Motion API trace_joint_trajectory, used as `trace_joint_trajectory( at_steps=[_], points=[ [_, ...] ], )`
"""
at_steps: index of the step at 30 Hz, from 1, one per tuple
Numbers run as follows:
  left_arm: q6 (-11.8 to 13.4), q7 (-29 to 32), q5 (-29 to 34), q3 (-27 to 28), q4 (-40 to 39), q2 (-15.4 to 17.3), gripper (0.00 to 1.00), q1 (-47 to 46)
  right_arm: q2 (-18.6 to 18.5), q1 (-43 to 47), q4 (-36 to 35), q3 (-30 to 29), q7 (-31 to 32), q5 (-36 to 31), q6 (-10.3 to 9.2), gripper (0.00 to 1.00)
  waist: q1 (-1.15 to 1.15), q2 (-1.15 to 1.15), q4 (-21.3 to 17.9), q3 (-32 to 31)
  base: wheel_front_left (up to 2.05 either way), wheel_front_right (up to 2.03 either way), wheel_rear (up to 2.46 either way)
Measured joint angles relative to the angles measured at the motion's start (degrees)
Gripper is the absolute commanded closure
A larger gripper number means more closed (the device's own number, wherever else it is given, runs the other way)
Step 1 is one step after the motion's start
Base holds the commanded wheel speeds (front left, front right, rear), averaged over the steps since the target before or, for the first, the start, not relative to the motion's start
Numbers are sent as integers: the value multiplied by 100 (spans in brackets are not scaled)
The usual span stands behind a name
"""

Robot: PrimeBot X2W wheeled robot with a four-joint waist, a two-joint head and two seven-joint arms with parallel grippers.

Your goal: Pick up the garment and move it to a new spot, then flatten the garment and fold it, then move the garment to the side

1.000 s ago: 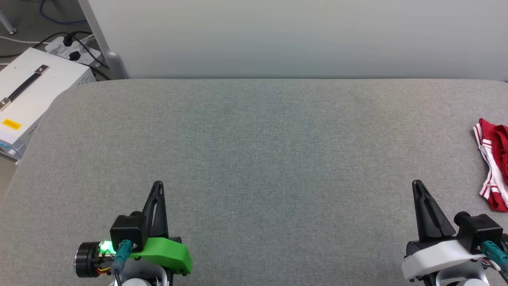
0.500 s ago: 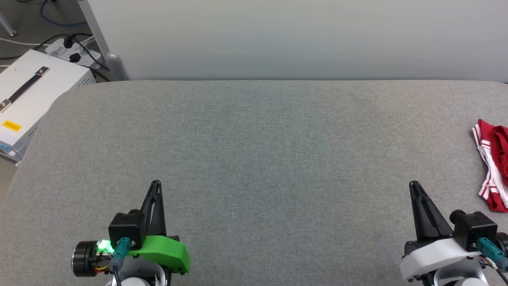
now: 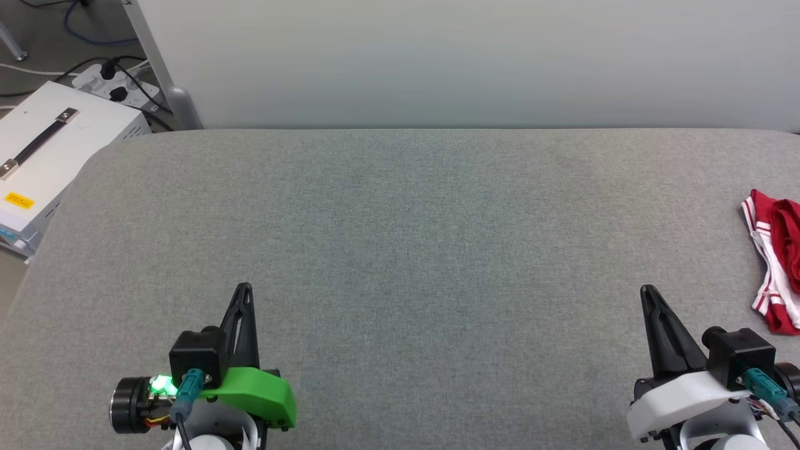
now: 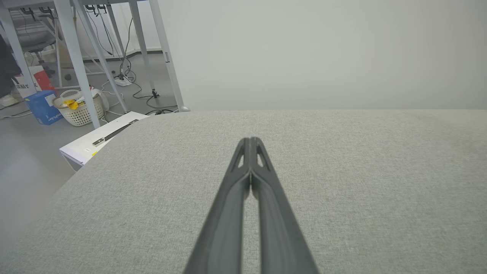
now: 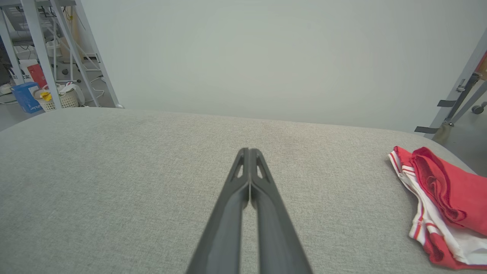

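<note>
- Grey padded table (image 3: 400,250): the biggest thing in view, and its bare middle gives you wide, flat room to spread cloth.
- The garment (image 3: 772,262): it lies at the far right edge of the table. It is a loose red-and-white heap with striped trim showing and folds piled up, not flat. The head view cuts part of it off. The right wrist view shows more of the garment (image 5: 437,198), and no lettering can be seen.
- Stage: I can't settle it. The heap at the side fits a shirt waiting to be picked up, and it also fits one already set aside. It looks too rumpled to be a neat fold, but that's only a judgement.
- White case (image 3: 50,144): it sits off the table's left corner with a black handle on top. It is closed, so you can't tell what's inside.
- Left gripper (image 3: 244,289): clenched on nothing, hovering well above the near left of the table. The left wrist view shows the fingers (image 4: 266,182) pressed together.
- Right gripper (image 3: 647,290): also clenched and empty. It is near the heap but well apart from it, to its left. This is the nearer arm, so any work on the cloth is likely its job. You'd want to grip a single layer at the trim rather than the whole pile.
- White basket (image 4: 78,110): it stands on the floor past the table's left end, with something yellow (image 4: 72,102) in it and the rest too small to tell.
- Blue box (image 4: 42,108): beside the basket, contents hidden.
</note>
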Motion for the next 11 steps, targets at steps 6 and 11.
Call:
trace_joint_trajectory(
  at_steps=[6, 11],
  points=[
    [-18, 58, 40, 30, -19, -1, 100, 0, 2, -47, 0, 11, 80, -26, 0, 100, 0, 0, -3, -14, 0, 0, 0],
    [-38, 114, 43, 58, -35, -2, 100, 0, 5, -55, 0, 18, 135, -66, 0, 100, 0, 0, -4, -24, 0, 0, 0]
  ],
)
